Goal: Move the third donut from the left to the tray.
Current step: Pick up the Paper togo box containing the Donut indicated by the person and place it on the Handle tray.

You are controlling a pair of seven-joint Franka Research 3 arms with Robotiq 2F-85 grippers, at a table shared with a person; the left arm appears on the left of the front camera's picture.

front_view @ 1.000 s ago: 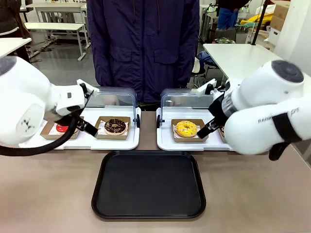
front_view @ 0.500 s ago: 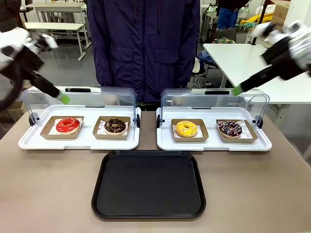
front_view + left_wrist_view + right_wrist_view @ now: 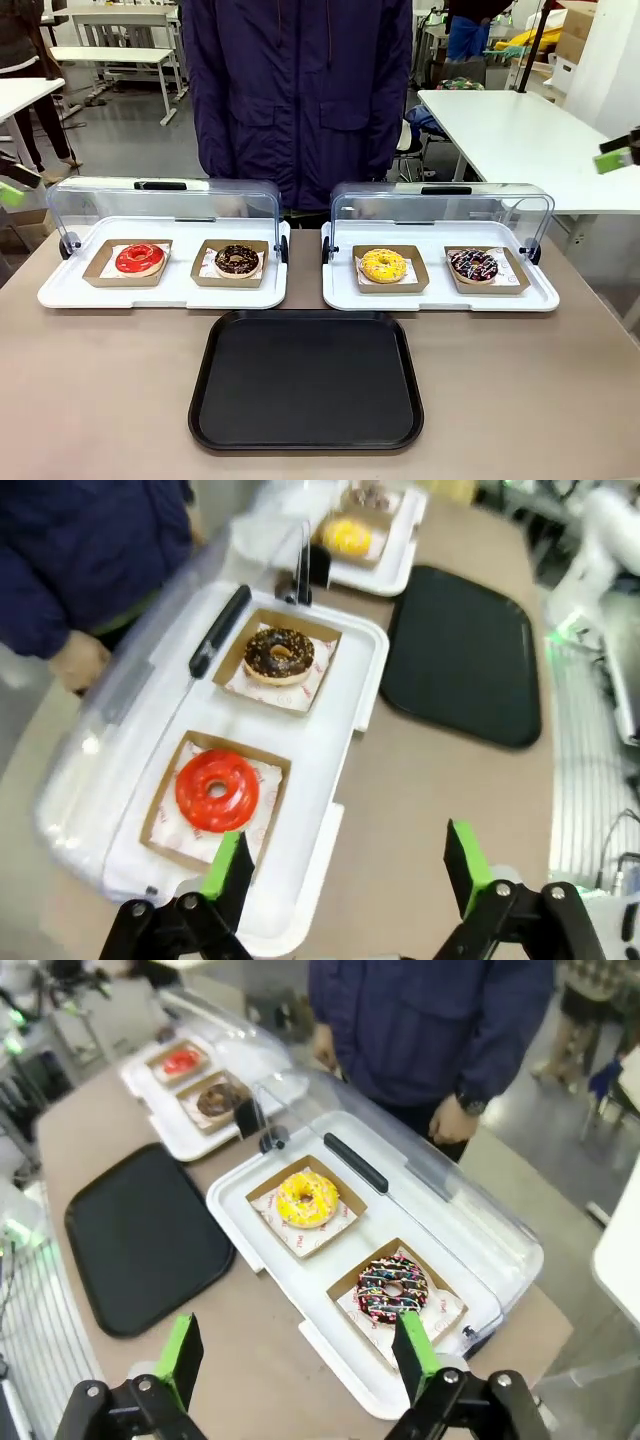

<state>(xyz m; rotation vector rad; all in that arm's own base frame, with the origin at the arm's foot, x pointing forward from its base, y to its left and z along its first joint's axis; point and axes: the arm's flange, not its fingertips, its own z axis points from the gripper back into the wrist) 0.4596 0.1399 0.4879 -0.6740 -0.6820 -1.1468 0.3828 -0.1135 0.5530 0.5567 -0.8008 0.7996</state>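
The third donut from the left [image 3: 383,265] has yellow icing and sits in a brown cardboard holder on the right white tray; it also appears in the right wrist view [image 3: 307,1198] and far off in the left wrist view [image 3: 347,537]. The black tray [image 3: 305,380] lies flat in front of both white trays, with nothing on it. My right gripper [image 3: 297,1355] hangs open high above the table's right end, well off the yellow donut. Off beyond the left end of the left white tray, my left gripper [image 3: 345,870] is open and holds nothing. One green fingertip pad shows at each edge of the front view [image 3: 10,195] [image 3: 620,160].
The left white tray [image 3: 60,290] holds a red donut [image 3: 139,258] and a chocolate donut [image 3: 237,260]. A dark sprinkled donut [image 3: 473,264] sits right of the yellow one. Both clear lids [image 3: 440,205] stand raised at the back. A person [image 3: 300,100] stands at the far edge.
Both arms have risen from low over the white trays and swung outward to the picture's sides. The donuts and the black tray have not moved.
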